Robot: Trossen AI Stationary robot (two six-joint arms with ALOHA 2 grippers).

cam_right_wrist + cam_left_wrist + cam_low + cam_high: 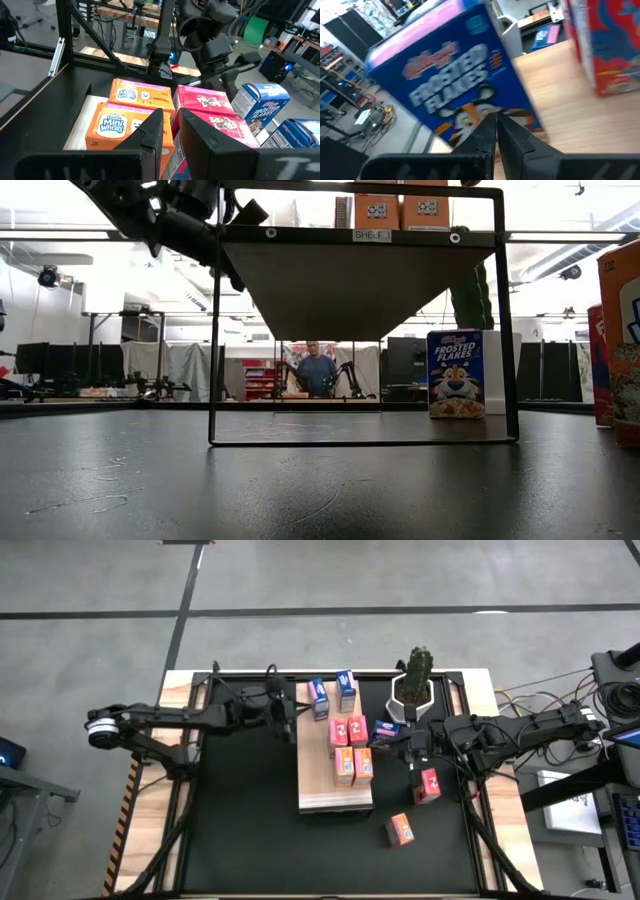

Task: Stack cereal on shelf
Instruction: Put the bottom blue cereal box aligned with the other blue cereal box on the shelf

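Observation:
The shelf, a light wood board raised on a black frame, carries two blue cereal boxes at its far end. Two pink-red ones stand in the middle and two orange ones nearer. My left gripper is shut, level at the shelf's left side. Its tips are against the lower front of a blue Frosted Flakes box. My right gripper hovers at the shelf's right side, its fingers a narrow gap apart with nothing between them, above the orange boxes. My left gripper's shut fingertips stand level before the lower front face of the blue box, coming from the table's left. I cannot tell whether they touch it.
On the black mat stand a blue box beside the white-potted cactus, a pink-red box and an orange box to the right of the shelf. A person stands in the room beyond.

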